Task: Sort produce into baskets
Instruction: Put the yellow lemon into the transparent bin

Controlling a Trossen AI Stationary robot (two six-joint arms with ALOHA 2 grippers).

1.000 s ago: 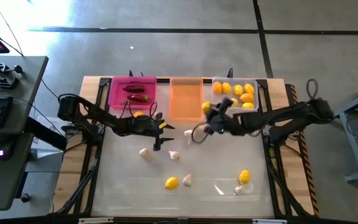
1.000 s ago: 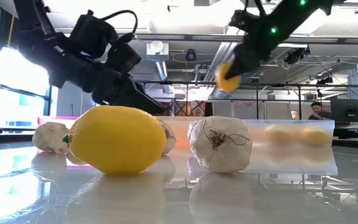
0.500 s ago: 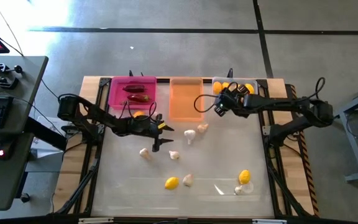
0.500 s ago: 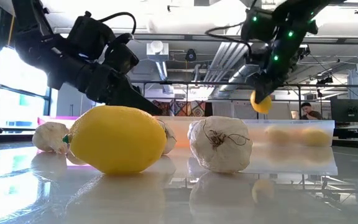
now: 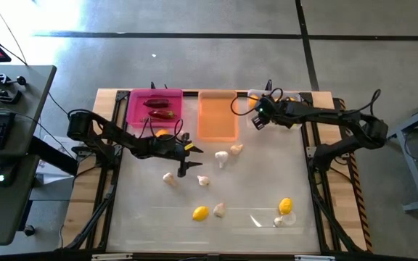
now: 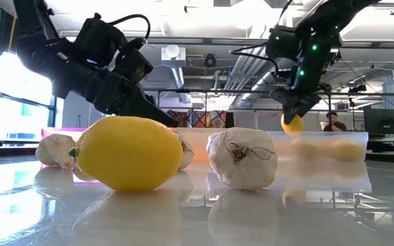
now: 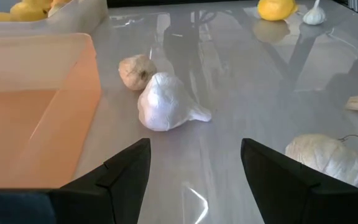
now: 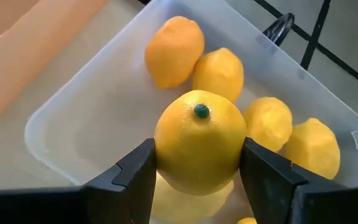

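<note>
The right tool (image 8: 197, 180) gripped a lemon (image 8: 199, 140) over the clear basket (image 8: 61, 112), green stem end facing its wrist camera. The left tool (image 7: 194, 168) hung open above the table (image 7: 247, 81).

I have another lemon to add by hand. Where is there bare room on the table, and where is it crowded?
Bare: the orange basket, and tabletop between the left garlic and the front lemon. Crowded: the clear basket, where the right tool holds a lemon over others.

Two dark, near-black jointed arms — one left arm (image 5: 115, 134), one right arm (image 5: 339, 123). Black cables loop along each. Yellow marking at the left gripper (image 5: 183, 168). Green lights on the right wrist. Fingers (image 7: 126, 171) — broad, dark, angular, matte.
</note>
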